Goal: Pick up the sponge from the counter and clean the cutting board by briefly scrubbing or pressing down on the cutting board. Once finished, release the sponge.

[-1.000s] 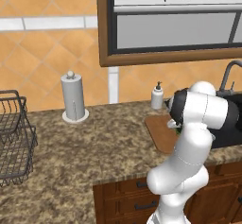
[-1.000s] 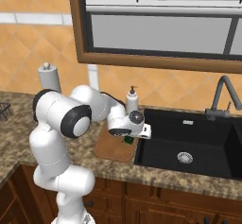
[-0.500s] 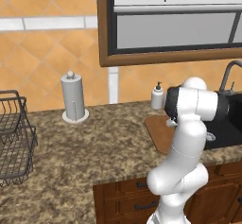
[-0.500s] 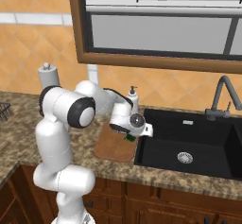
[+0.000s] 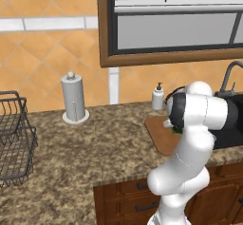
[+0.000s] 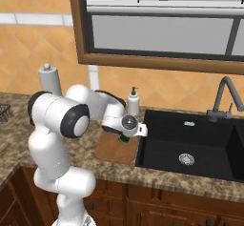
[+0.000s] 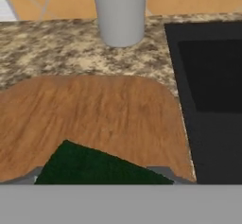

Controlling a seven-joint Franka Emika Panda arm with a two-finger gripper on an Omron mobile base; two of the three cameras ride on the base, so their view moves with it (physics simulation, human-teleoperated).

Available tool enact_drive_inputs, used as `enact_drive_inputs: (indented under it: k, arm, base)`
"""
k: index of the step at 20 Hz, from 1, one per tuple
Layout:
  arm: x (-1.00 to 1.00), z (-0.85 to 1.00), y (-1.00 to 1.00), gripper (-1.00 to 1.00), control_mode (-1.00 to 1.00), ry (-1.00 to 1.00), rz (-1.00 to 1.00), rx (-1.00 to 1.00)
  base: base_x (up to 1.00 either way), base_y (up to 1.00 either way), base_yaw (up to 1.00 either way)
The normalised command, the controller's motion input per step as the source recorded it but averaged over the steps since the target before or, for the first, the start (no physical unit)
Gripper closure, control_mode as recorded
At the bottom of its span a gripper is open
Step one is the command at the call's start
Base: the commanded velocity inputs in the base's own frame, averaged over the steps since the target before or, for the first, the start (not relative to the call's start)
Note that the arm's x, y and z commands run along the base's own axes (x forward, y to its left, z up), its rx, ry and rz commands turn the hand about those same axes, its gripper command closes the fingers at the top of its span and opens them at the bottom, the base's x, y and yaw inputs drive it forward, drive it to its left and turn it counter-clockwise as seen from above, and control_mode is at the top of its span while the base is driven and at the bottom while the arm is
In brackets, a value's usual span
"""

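The gripper [image 7: 103, 175] is closed on the sponge [image 7: 97, 167], which sits between the two fingertips [image 7: 163, 173] at the bottom of the hand view. The sponge is over the cutting board [image 7: 99, 116], near its sink-side edge; contact with the board cannot be confirmed. Beyond the fingers, the soap dispenser [image 7: 120, 11] stands on the counter [image 7: 56, 53] past the board, with the sink [image 7: 215, 90] beside it.
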Motion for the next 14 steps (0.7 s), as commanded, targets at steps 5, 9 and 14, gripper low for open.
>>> enact_drive_inputs:
  k: [5, 9, 14]
  arm:
    - [-0.73, -0.49, -0.09, 1.00, -1.00, 0.22, -0.11, -0.09]
    - [-0.74, -0.90, -0.17, 1.00, -1.00, 0.06, -0.17, -0.17]
    - [-0.59, 0.60, 0.73, 1.00, -1.00, -0.05, -0.06, 0.03]
  base:
    - [0.00, 0.00, 0.00]
    - [0.00, 0.00, 0.00]
    - [0.00, 0.00, 0.00]
